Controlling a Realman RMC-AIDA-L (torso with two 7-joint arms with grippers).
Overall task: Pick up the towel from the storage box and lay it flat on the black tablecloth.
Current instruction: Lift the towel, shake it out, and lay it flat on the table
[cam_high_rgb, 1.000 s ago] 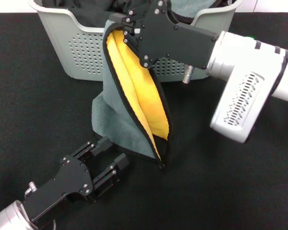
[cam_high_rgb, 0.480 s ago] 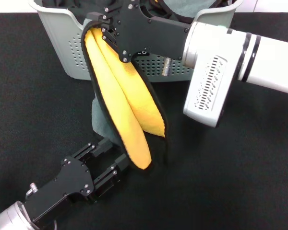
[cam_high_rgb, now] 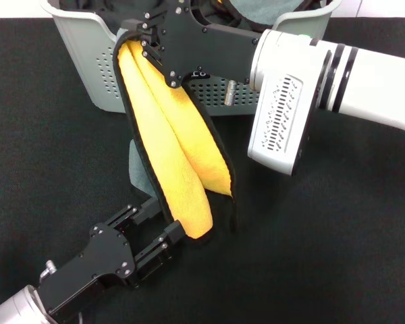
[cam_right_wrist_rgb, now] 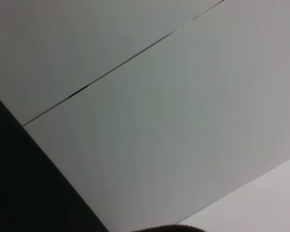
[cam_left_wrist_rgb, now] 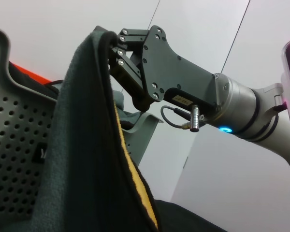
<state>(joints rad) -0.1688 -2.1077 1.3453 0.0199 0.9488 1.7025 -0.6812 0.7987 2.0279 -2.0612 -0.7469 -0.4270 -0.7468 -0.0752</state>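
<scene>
The towel (cam_high_rgb: 179,148) hangs folded lengthwise in front of the storage box (cam_high_rgb: 88,61), yellow face towards me, with a bit of its grey-teal side (cam_high_rgb: 136,169) showing on the left. My right gripper (cam_high_rgb: 140,42) is shut on the towel's top edge, level with the box rim. My left gripper (cam_high_rgb: 163,221) is open low over the black tablecloth (cam_high_rgb: 324,256), its fingertips at the towel's lower left edge. The towel's bottom end (cam_high_rgb: 197,233) hangs above the tablecloth. The left wrist view shows the towel's grey-teal face (cam_left_wrist_rgb: 82,145) and the right gripper (cam_left_wrist_rgb: 117,44) pinching its top.
Black garments (cam_high_rgb: 88,5) and another grey-teal cloth (cam_high_rgb: 273,8) lie in the box. The box wall also shows in the left wrist view (cam_left_wrist_rgb: 14,145). My right forearm (cam_high_rgb: 304,94) crosses in front of the box. The right wrist view shows mostly a pale wall.
My right gripper has carried the towel's top to the left, and the hanging towel swung with it, showing more yellow. My left gripper has edged slightly closer to the towel's lower edge.
</scene>
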